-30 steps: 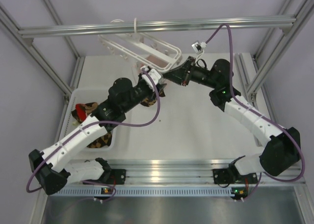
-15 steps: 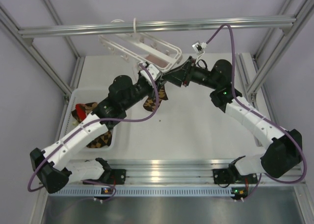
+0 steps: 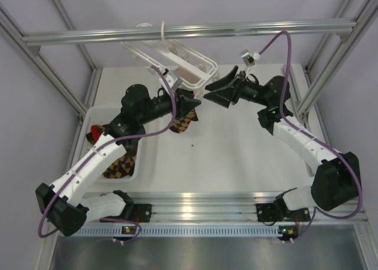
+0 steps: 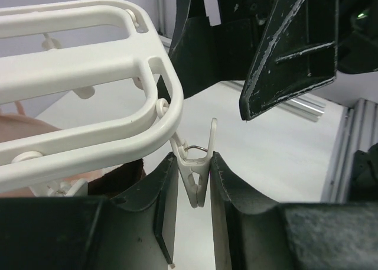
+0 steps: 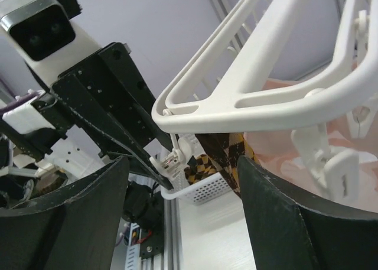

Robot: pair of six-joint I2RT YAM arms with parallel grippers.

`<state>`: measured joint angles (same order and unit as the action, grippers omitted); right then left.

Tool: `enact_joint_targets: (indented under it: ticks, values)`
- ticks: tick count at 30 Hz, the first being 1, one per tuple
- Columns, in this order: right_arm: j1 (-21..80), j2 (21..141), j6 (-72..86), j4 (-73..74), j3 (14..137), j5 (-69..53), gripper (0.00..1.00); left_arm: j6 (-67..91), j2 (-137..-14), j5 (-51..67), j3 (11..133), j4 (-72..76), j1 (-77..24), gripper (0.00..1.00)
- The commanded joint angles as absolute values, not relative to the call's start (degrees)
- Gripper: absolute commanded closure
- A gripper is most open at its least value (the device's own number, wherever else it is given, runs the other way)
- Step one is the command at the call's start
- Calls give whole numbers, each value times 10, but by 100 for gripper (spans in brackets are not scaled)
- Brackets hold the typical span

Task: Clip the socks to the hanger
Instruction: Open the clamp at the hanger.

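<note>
Socks: one short argyle fabric sock in dark brown and orange-tan (image 3: pixel 183 123) hangs under the near end of the white plastic double-rail hanger (image 4: pixel 82 62), just beside the left tool (image 3: pixel 192 100); what holds its top is hidden. More argyle socks (image 3: pixel 121 163) lie in the white perforated plastic basket (image 3: pixel 140 166) on the left side of the white tabletop (image 3: pixel 236 158). The hanger hangs tilted from the aluminium crossbar (image 3: pixel 88 35) above the tabletop's far side. Left tool: black fingers (image 4: pixel 147 193) are closed in on a small white plastic clip (image 4: pixel 198 163) with a wire spring, one finger touching each side; the clip dangles from the hanger's rounded end corner. Right tool (image 3: pixel 217 85): jaws spread wide, nothing gripped, aimed at the same hanger end from the opposite side, near the left tool but apart from it. In the right wrist view the hanger end, clip and sock all show in the gap between its fingers, untouched.
</note>
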<state>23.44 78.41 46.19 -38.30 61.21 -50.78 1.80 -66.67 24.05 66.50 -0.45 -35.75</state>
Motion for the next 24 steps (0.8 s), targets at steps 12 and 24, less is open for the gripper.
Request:
enact_joint_targets:
  ticks: [12,24]
  values:
    - [250,856,561,-669,648,-624,27,133,-676,406,662,72,-309,100]
    - [266,878,555,-683,660,-610,38,123,-683,433,662,70,-307,100]
